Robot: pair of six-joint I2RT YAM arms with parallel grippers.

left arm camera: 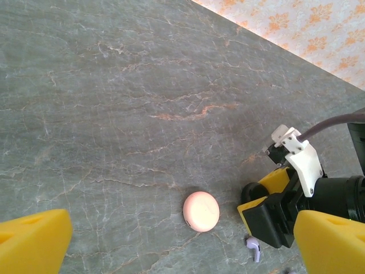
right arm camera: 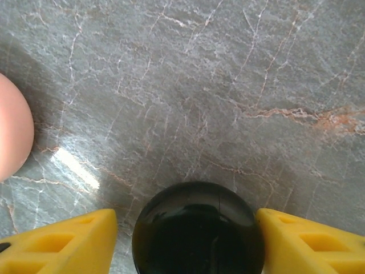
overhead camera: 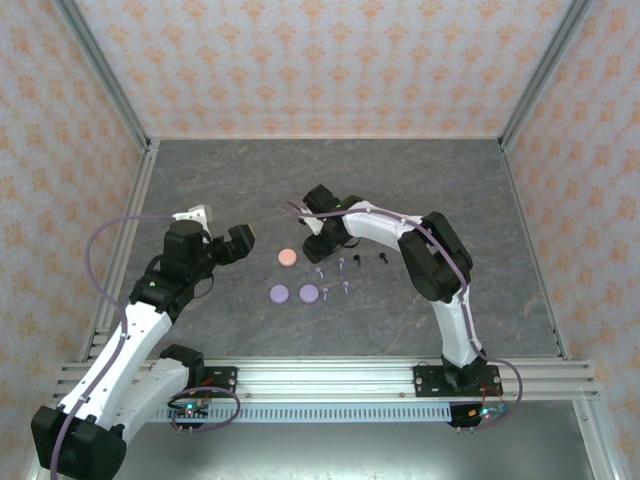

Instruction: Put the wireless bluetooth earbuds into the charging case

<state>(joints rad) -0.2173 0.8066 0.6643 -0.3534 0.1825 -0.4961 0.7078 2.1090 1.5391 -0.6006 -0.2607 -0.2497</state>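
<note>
My left fingers [left arm camera: 34, 242] are spread wide over bare counter [left arm camera: 114, 85], sitting at the frame's lower corners. My right fingers [right arm camera: 308, 242] stand apart on either side of a black disc [right arm camera: 198, 228] at bottom centre, with a gap showing on its left. From above, the earbuds [overhead camera: 341, 264] lie loose mid-frame, right of the pink disc [overhead camera: 287, 258] and near two lavender discs [overhead camera: 279, 293].

Robotics lab test cell: two robot arms [overhead camera: 430, 260] bolted to an aluminium rail [overhead camera: 320, 378], grey stone-look tabletop [overhead camera: 200, 190], wallpapered panels [overhead camera: 320, 60] around.
</note>
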